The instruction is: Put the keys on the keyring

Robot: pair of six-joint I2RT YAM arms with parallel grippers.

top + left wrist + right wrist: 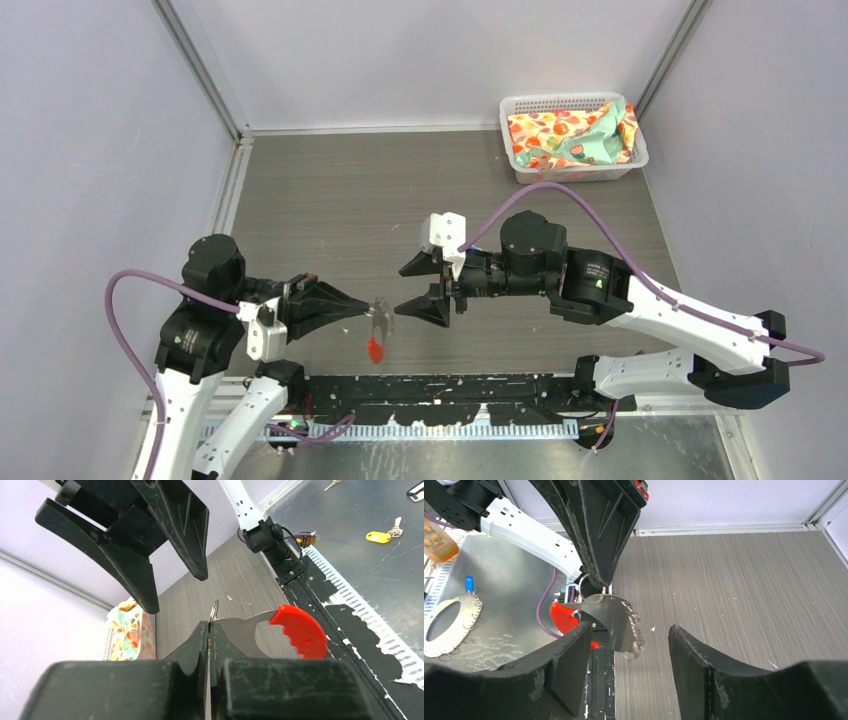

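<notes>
My left gripper (368, 308) is shut on the keyring (380, 316), pinching its thin wire loop high above the table. The red crescent tag (300, 630) hangs off the right side, and the thin wire loop (214, 611) pokes up past the shut fingertips. My right gripper (412, 288) faces it from the right, open, with nothing in it. In the right wrist view the keyring's looped silvery edge (634, 630) sits close in front of that gripper (629, 630). One small blue-headed key (469, 583) lies on the metal sheet beyond the left arm. I see other keys on the sheet too.
A white basket (520, 170) with a colourful cloth stands at the back right. A yellow-tagged key (378, 537) and a silvery oval plate (454, 622) lie on the metal sheet below the table's near edge. Grey walls close in on the left, back and right.
</notes>
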